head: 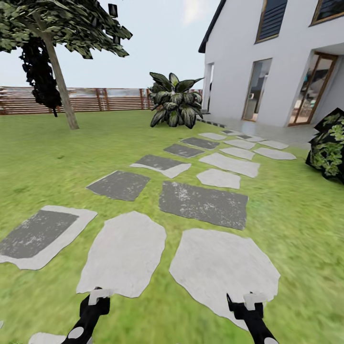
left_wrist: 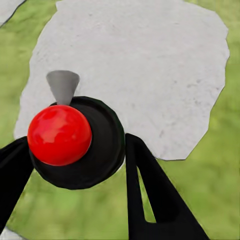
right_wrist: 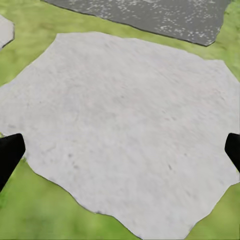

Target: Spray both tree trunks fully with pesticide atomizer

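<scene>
Tool wide open, empty

Open green lawn and flat grey stepping stones lie ahead of me; a broad-leaved dark shrub stands far off, another at my right

green lawn, stepping stones, white house

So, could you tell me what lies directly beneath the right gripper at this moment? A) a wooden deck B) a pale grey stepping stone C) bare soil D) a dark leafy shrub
B: the right gripper hangs over a pale grey stepping stone ringed by lawn.
</scene>
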Controlling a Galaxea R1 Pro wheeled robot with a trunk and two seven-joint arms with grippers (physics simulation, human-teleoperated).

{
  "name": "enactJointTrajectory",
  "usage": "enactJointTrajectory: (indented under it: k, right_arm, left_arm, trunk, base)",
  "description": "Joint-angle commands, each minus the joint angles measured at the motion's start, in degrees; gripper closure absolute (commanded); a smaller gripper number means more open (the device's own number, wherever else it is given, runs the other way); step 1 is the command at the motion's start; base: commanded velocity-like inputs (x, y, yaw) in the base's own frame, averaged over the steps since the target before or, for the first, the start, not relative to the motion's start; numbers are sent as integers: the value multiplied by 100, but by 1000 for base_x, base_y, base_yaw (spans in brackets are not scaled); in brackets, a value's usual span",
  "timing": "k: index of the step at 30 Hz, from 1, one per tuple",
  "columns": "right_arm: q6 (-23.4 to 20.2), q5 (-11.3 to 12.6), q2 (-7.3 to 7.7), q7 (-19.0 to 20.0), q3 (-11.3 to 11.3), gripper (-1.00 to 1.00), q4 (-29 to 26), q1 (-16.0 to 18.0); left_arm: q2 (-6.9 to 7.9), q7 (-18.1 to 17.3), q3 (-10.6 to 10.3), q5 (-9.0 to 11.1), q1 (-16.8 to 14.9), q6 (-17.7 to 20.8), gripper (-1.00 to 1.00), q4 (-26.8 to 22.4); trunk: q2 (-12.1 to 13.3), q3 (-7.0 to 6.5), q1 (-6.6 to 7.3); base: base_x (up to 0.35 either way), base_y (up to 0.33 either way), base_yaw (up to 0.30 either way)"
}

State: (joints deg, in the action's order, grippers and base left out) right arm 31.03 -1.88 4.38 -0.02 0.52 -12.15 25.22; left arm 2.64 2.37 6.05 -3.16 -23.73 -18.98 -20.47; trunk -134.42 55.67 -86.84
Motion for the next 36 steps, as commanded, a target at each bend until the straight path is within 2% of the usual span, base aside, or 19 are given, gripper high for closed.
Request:
enactJointTrajectory:
  k: [1, 36]
  right_arm:
    - [0, -3, -1, 0, 0, -100, 1, 0]
    - [0, 1, -7, 10, 1, -100, 1, 1]
  left_arm:
    - [0, 0, -1, 0, 0, 0, 100, -1]
    - [4, 0, 1, -8, 0, -9, 100, -1]
  trunk:
    - [0, 0, 0]
    - [0, 0, 0]
  base:
    - [240, 215, 279]
    - [241, 215, 277]
